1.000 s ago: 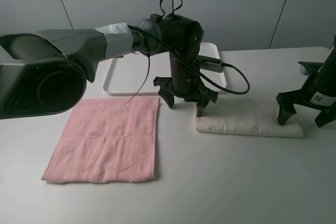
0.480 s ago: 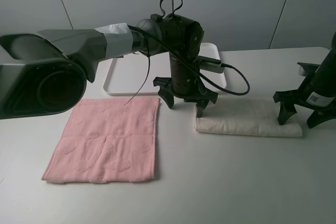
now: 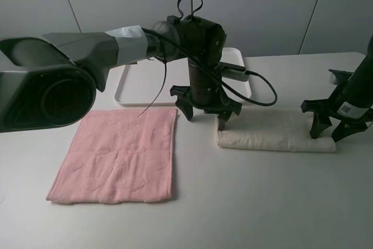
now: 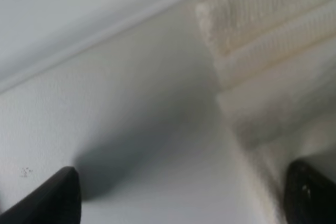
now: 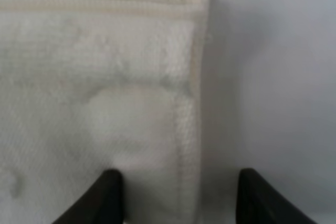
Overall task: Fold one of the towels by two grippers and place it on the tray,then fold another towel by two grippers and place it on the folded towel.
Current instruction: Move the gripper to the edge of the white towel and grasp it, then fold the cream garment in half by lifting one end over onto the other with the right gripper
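Cream towel [image 3: 274, 133] end (folded) beneath right claw [image 3: 328, 134]

The tray [image 3: 137, 88] lies behind both towels: spread towel [image 3: 116, 155] left, folded towel [image 3: 274, 134] right.

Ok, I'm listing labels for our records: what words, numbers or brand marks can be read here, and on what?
Nothing readable.
The white sticker on the right arm: print too small to read.
The cream towel, pink towel, tray: no lettering shows.
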You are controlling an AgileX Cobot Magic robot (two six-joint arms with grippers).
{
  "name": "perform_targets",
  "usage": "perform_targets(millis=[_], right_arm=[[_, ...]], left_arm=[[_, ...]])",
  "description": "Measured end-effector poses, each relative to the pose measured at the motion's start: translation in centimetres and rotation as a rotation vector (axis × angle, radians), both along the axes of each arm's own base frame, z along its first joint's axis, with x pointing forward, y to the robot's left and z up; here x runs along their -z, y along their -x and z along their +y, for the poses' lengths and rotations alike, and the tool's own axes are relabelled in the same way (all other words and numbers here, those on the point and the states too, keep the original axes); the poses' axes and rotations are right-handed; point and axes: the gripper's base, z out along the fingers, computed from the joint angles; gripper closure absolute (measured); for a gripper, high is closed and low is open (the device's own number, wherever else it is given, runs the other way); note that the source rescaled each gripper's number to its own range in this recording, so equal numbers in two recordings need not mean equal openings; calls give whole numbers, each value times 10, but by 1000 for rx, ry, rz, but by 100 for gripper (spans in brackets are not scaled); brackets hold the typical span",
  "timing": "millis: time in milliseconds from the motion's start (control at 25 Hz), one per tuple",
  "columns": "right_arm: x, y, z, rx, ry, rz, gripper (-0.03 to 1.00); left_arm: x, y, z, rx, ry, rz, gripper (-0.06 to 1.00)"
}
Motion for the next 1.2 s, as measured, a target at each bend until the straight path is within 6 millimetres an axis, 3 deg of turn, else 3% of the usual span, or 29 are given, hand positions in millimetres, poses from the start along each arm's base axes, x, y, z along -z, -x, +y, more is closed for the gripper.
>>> perform_targets(millis=[120,360,720,1200], right_arm=[[0,0,1,12,-11,-2,58],[1,-1,4,3,-49,-7,93],[-5,-1,6,-64,-66,-36,94],[-65,11,19,25,-192,-100,94]], left_arm=[[0,0,0,0,0,0,-5],[0,0,0,0,0,0,-5],[0,-1,1,5,-13,-13,-5],[0,-2,2,54,-21,-21,-5]])
